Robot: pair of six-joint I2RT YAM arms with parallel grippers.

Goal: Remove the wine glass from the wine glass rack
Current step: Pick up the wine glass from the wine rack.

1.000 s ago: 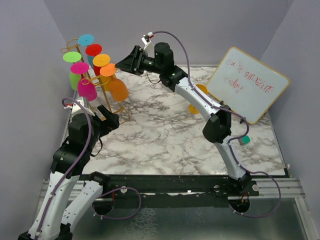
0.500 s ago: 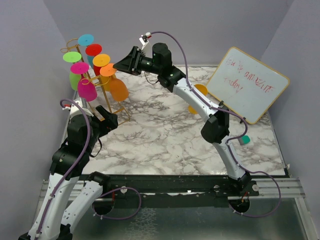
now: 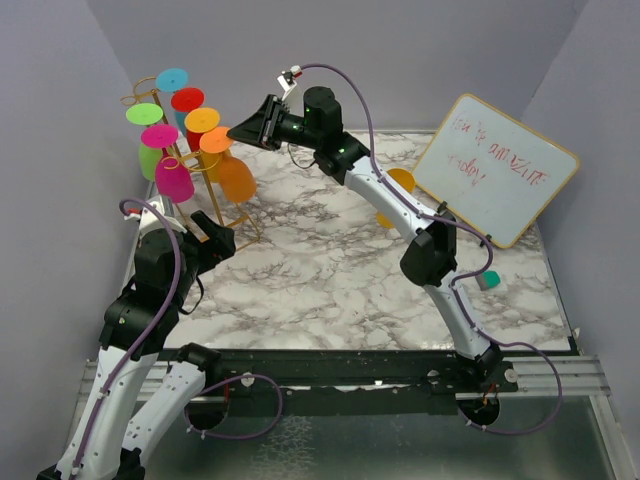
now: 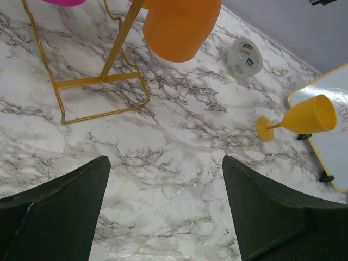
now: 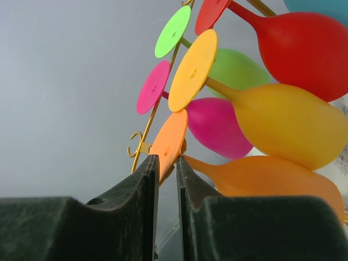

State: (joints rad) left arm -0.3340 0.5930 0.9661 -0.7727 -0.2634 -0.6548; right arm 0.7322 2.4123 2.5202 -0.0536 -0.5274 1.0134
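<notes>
The gold wire wine glass rack (image 3: 186, 172) stands at the table's far left, with several coloured glasses hanging upside down from it. Its base also shows in the left wrist view (image 4: 100, 81). My right gripper (image 3: 236, 130) is at the rack's right side. In the right wrist view the right gripper (image 5: 167, 163) is shut on the round foot of the orange wine glass (image 5: 272, 190), which still hangs on the rack. That glass's bowl (image 3: 237, 178) hangs below. My left gripper (image 3: 215, 232) is open and empty, high over the marble near the rack's base (image 4: 165, 160).
A yellow wine glass (image 3: 398, 185) lies on its side near the whiteboard, also visible in the left wrist view (image 4: 304, 115). A whiteboard (image 3: 497, 168) leans at the far right. A tape roll (image 4: 244, 56) lies to the right of the rack. A small teal object (image 3: 488, 281) sits at the right.
My right arm has edged a little left, bringing its jaws onto the orange glass's foot. The left arm has hardly moved.
</notes>
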